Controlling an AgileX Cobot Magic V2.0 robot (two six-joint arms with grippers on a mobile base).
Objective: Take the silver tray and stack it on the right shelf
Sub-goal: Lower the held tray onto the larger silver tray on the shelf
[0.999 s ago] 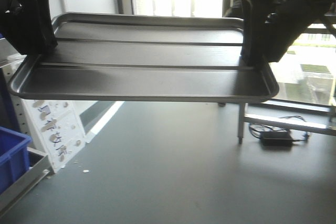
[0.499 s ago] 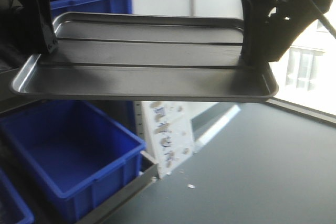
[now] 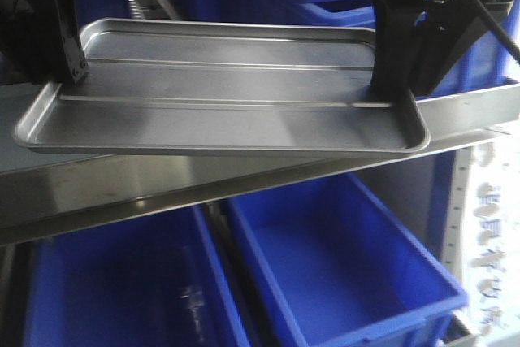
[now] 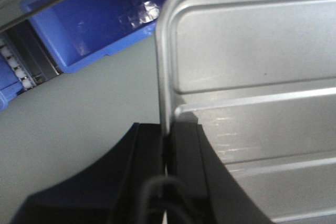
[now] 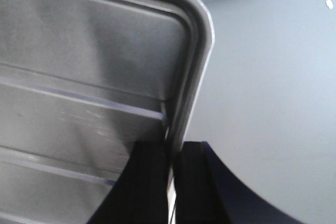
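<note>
Silver tray (image 3: 219, 111) is held aloft between the two arms, floor upward and close to level, with one long side toward the front camera. Two long raised ridges are seen running across its floor.

Left gripper (image 3: 73, 77) is clamped on the tray's left short rim. In the left wrist view the black fingers (image 4: 189, 150) are seen pressed to either side of the upright rim, with only the thickness of the metal between them.

Right gripper (image 3: 400, 99) is clamped likewise on the right short rim. In the right wrist view its fingers (image 5: 149, 174) are closed against the rim just below a rounded corner, one pad inside the tray and one outside.

A flat steel crossbar (image 3: 162, 188) is seen slanting across the front view directly under the tray's near edge (contact between the two cannot be told from this angle). Its ends are out of frame or hidden.

Open blue bins (image 3: 349, 274) are ranged side by side below the bar, and more blue bin walls are seen behind the tray.

In both wrist views grey floor (image 5: 273, 103) is seen beyond the tray's short ends. A strip of small white rollers (image 4: 13, 72) is glimpsed at the far left edge of the left wrist view, beside a blue bin.
</note>
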